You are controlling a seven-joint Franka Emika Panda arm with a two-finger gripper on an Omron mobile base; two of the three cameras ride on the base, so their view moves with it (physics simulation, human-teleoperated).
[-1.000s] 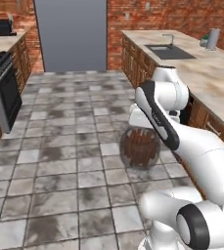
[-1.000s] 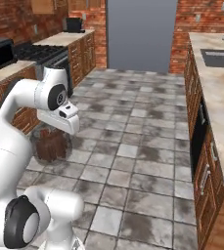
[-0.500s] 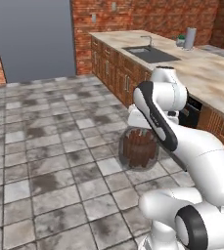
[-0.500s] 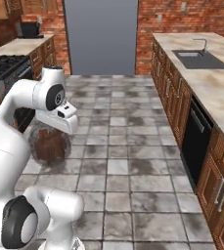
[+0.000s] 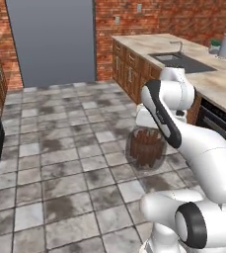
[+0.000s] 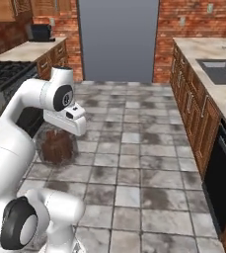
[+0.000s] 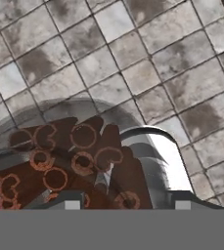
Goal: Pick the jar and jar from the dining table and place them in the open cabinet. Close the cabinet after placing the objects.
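A squat clear glass jar (image 5: 146, 147) with upright brown sticks hangs above the tiled floor, under the arm's hand. My gripper (image 5: 147, 132) is shut on the jar from above, its fingers largely hidden by the hand and the glass. From the right side, the jar (image 6: 56, 147) sits just below the gripper (image 6: 59, 134). In the hand view the jar (image 7: 74, 156) lies close beneath the gripper (image 7: 127, 201), its stick ends showing as brown rings. The dining table and the open cabinet are out of view.
A marbled counter with a sink (image 5: 183, 60) and wooden drawer fronts runs along the right; a black appliance front (image 6: 222, 183) sits under it. A stove (image 6: 6, 74) stands at the left. A grey door (image 5: 50, 39) closes the far wall. Tiled floor (image 6: 134, 163) lies between.
The whole picture has shifted, so the base has moved: the grey door now sits centred ahead and the sink counter is nearer. The jar stays in the gripper, in the same pose.
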